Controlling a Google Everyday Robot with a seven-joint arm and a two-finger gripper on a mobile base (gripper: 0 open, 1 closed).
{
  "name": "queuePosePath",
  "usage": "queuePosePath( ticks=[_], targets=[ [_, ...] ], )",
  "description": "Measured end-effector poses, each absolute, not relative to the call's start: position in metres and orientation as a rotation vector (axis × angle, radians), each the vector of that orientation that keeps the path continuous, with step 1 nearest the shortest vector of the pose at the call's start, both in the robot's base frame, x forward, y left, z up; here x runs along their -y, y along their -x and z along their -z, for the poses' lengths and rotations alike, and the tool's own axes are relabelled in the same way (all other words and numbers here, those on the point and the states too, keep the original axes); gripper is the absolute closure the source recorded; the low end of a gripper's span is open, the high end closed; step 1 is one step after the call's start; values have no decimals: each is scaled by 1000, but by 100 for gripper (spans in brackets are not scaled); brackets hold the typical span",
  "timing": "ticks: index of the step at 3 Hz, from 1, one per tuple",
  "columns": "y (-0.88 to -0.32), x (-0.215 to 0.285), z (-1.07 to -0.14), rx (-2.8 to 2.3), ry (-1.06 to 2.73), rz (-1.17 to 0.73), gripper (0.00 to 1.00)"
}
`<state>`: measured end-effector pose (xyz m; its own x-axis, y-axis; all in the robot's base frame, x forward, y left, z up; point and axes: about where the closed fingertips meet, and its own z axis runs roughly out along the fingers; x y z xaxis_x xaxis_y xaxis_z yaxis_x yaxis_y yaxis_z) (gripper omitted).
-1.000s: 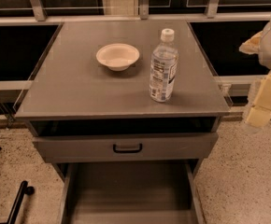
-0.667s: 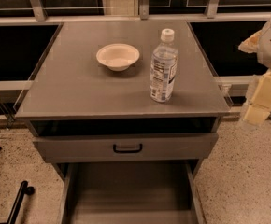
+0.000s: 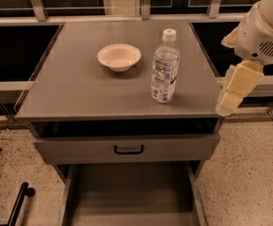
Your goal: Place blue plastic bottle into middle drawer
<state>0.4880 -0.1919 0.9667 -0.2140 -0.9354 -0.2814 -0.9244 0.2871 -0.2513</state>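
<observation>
Gripper (image 3: 225, 106) shifted a little leftward since a second ago, now closer to the cabinet's right edge; bottle and bowl unmoved.

Far left, floor level: black bar (image 3: 20, 202) lying on the speckled floor (image 3: 249, 173), near the cabinet's lower left corner.

Left of centre on the grey cabinet top (image 3: 70, 88): shallow white bowl (image 3: 119, 56), upright, towards the back half.

Just right of the bowl, apart from it: blue plastic bottle (image 3: 165, 66), standing upright on the top, white cap on, printed label facing the camera. It stands nearer the front edge than the bowl does. Nothing touches it.

Below the top: a dark gap, then the upper drawer front (image 3: 70, 149), grey, with a black handle (image 3: 128, 149) at its centre.

Lowest: middle drawer (image 3: 132, 192), pulled out towards the camera, flat grey floor showing, thin side walls left and right. The bottle is not in it.

Right: white arm housing (image 3: 263, 27) entering from the upper right corner. The gripper hangs from it, yellowish, pointing down and to the left, its tip just beside the right front corner of the top, well above that surface. It is well apart from the bottle. It is spread wide.

Behind: metal railing (image 3: 127, 19) against dark panels.
</observation>
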Motion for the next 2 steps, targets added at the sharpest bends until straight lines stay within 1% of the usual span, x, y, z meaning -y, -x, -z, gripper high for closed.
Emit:
queuePosePath(
  ticks=[2],
  targets=[
    [-531,171,-962,-2168,1592,-57,0]
  ],
)
